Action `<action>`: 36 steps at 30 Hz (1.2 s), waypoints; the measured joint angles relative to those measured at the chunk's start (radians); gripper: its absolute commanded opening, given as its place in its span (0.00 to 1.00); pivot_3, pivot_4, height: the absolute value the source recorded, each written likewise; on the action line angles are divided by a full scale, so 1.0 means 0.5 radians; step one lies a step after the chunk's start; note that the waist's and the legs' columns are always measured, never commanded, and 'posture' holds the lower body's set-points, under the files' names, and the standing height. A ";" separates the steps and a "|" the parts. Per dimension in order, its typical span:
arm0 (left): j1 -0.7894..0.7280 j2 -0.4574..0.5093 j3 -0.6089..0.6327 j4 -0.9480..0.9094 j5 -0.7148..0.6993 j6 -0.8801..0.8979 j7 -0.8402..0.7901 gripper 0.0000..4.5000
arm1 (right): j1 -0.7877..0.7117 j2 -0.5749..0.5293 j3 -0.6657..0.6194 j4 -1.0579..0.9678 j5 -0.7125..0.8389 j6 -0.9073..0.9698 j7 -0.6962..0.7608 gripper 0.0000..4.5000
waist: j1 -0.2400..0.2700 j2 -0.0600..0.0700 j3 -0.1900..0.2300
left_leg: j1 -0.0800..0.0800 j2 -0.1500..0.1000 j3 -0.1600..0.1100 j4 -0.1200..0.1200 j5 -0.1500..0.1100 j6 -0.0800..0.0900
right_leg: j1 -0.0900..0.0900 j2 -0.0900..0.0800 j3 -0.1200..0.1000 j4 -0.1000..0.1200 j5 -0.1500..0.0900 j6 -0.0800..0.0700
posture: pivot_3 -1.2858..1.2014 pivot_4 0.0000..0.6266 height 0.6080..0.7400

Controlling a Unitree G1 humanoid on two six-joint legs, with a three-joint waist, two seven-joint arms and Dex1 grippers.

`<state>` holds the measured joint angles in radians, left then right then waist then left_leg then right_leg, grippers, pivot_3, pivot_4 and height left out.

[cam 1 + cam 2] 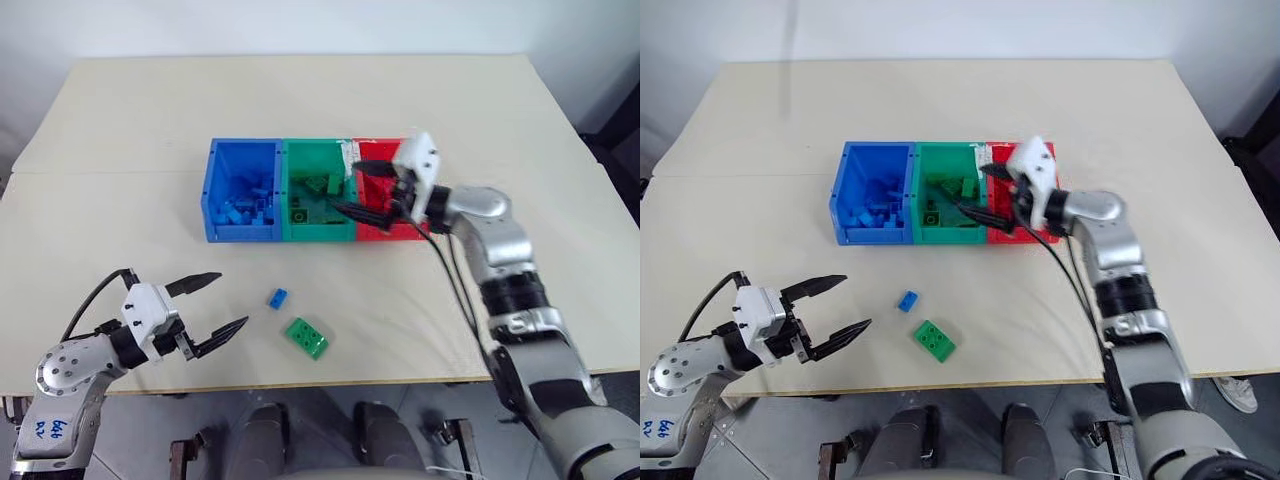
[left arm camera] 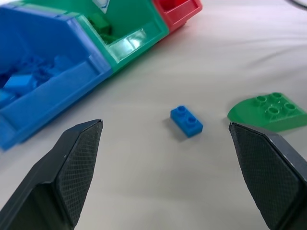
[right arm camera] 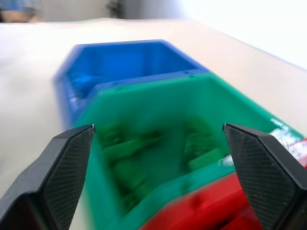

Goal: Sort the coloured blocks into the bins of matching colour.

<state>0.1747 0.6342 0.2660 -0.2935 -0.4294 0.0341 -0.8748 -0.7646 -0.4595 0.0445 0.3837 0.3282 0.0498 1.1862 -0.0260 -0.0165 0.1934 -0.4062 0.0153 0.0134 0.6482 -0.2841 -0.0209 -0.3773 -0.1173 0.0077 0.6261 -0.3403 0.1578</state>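
Both arms are silver-grey metal with black joint bands, each ending in a white wrist block that carries two tapered black fingers with cross-hatched pads (image 2: pixel 79 158). A black cable loops from the left wrist block toward 10 o'clock, another trails down the right forearm toward 5 o'clock, and blue handwritten marks sit on the left arm's shell.

A pale beige table (image 1: pixel 300 110) filled most of the frame, with a faint seam running across its left part. A white wall lay along the top. Grey floor showed along the bottom edge. Lighting was even.
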 measured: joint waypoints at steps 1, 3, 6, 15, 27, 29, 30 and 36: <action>-0.018 0.001 -0.004 0.008 -0.001 0.000 -0.007 1.00 | 0.088 -0.056 -0.027 -0.049 0.058 -0.036 0.131 0.99 | 0.001 0.000 0.000 | 0.000 0.000 0.000 0.000 0.000 0.000 | 0.001 0.000 -0.001 -0.001 0.000 0.000 | 0.52 0.24 1.00; -0.064 0.002 -0.008 0.057 -0.007 0.000 -0.025 1.00 | 0.333 -0.209 -0.098 -0.122 0.182 -0.102 0.414 0.99 | 0.003 0.000 0.000 | 0.001 -0.001 0.001 0.001 -0.001 0.001 | 0.004 -0.001 -0.003 -0.003 0.000 0.000 | 0.52 0.24 1.00; -0.124 0.002 -0.038 0.090 -0.007 0.021 -0.033 1.00 | 0.560 -0.315 -0.229 -0.170 0.335 -0.055 0.553 0.99 | 0.000 0.000 0.000 | 0.001 0.001 0.000 0.002 0.000 0.000 | 0.004 0.000 -0.004 -0.004 0.000 0.000 | 0.52 0.24 1.00; -0.211 0.127 -0.033 0.365 -0.013 -0.005 -0.230 1.00 | 0.973 -0.602 -0.428 -0.498 0.501 -0.082 0.688 0.99 | -0.017 0.003 0.002 | 0.013 0.009 0.014 0.002 0.001 -0.001 | 0.003 0.005 -0.003 -0.002 -0.002 -0.003 | 0.52 0.24 1.00; -0.093 0.409 0.162 0.699 -0.009 -0.288 -0.679 1.00 | 1.106 -0.633 -0.414 -0.520 0.499 -0.274 0.711 0.99 | 0.004 0.003 0.002 | 0.014 0.019 0.013 0.002 -0.004 0.002 | 0.003 -0.001 -0.004 -0.001 -0.002 -0.006 | 0.52 0.24 1.00; -0.132 0.401 0.075 0.540 -0.025 -0.240 -0.682 1.00 | 1.131 -0.645 -0.408 -0.514 0.497 -0.275 0.711 0.99 | 0.003 0.003 0.002 | 0.014 0.019 0.013 0.002 -0.004 0.002 | 0.004 -0.001 -0.004 -0.001 -0.001 -0.006 | 0.52 0.24 1.00; -0.184 0.393 0.002 0.445 -0.029 -0.185 -0.676 1.00 | 1.138 -0.645 -0.408 -0.514 0.497 -0.275 0.711 0.99 | 0.003 0.003 0.002 | 0.014 0.020 0.013 0.002 -0.004 0.002 | 0.004 0.000 -0.004 -0.001 -0.001 -0.006 | 0.52 0.24 1.00; -0.553 0.319 -0.490 0.165 0.084 -0.032 -0.669 1.00 | 1.171 -0.647 -0.410 -0.530 0.487 -0.274 0.706 0.99 | -0.001 0.004 0.001 | 0.015 0.014 0.021 0.005 -0.003 0.001 | 0.004 0.007 -0.002 0.003 -0.001 -0.006 | 0.52 0.24 1.00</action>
<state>-0.1019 0.7936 0.0211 -0.2108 -0.3872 0.0183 -1.2093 -0.1792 -0.7832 -0.1607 0.1189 0.5716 -0.0871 1.5394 -0.0266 -0.0145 0.1940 -0.3990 0.0225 0.0241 0.6506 -0.2857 -0.0203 -0.3753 -0.1137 0.0065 0.6274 -0.3409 0.1551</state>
